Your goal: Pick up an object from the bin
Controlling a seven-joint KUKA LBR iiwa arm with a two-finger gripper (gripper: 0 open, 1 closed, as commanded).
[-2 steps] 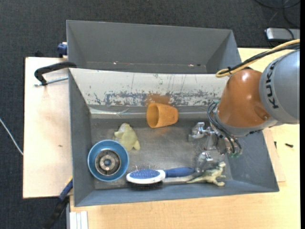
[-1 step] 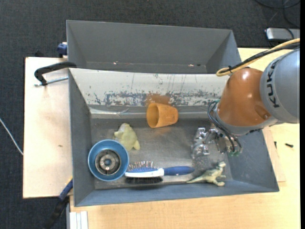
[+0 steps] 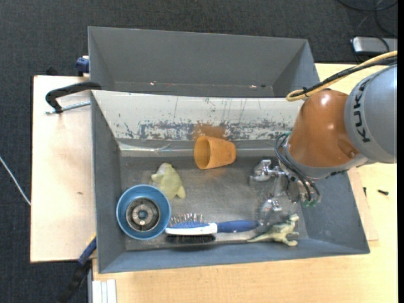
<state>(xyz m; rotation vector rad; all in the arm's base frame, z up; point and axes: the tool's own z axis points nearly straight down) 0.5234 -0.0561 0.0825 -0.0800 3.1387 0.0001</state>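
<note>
Toy lizard, greenish-tan, flat on the floor of the bin, hard against the near wall at the right end. Not pinched.

Hairbrush just left of it, along the same near wall: blue handle toward the lizard, handle tip close beside it, bristle head to the left.

Blue round dish with a metal insert, near-left corner, touching the brush head.

Tool low over the floor at the right side, directly behind the lizard and the handle tip. Metal fingers spread, bare floor between them, nothing gripped. Nearer finger just beside the lizard; contact not determinable. Orange cover on the wrist behind and to the right, cables at its underside.

Pale yellow-green soft figure behind the dish, left of centre, apart from the tool.

Orange cup farthest back, on its side at the foot of the far wall, mouth to the left, well apart from the tool.
</note>
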